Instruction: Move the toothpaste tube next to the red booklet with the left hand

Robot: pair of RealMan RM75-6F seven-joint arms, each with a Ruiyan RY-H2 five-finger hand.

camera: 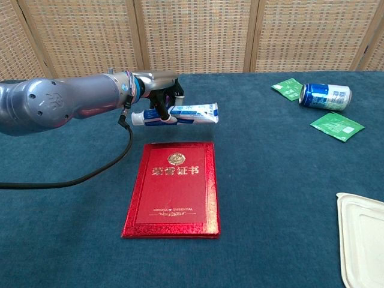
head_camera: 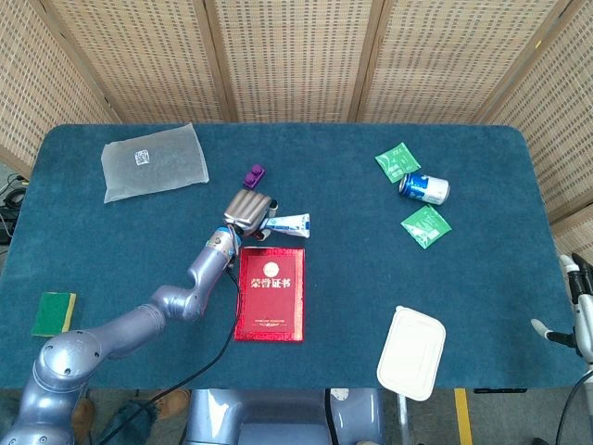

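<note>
My left hand point(head_camera: 248, 209) point(camera: 157, 90) grips the white and blue toothpaste tube point(head_camera: 288, 224) point(camera: 180, 113) near its cap end. The tube lies level, its flat tail pointing right. It hangs just beyond the far edge of the red booklet point(head_camera: 270, 293) point(camera: 174, 187), which lies flat in the middle of the blue table. My right hand point(head_camera: 581, 306) shows only partly at the right edge of the head view, above the table's right edge; its fingers and thumb are spread open.
A purple block point(head_camera: 253, 175) sits behind the left hand. A clear plastic bag point(head_camera: 153, 160) lies far left. Two green sachets point(head_camera: 397, 161) point(head_camera: 425, 225) and a blue can point(head_camera: 423, 188) lie far right. A white lidded box point(head_camera: 411, 351) and a green sponge point(head_camera: 54, 312) sit near the front edge.
</note>
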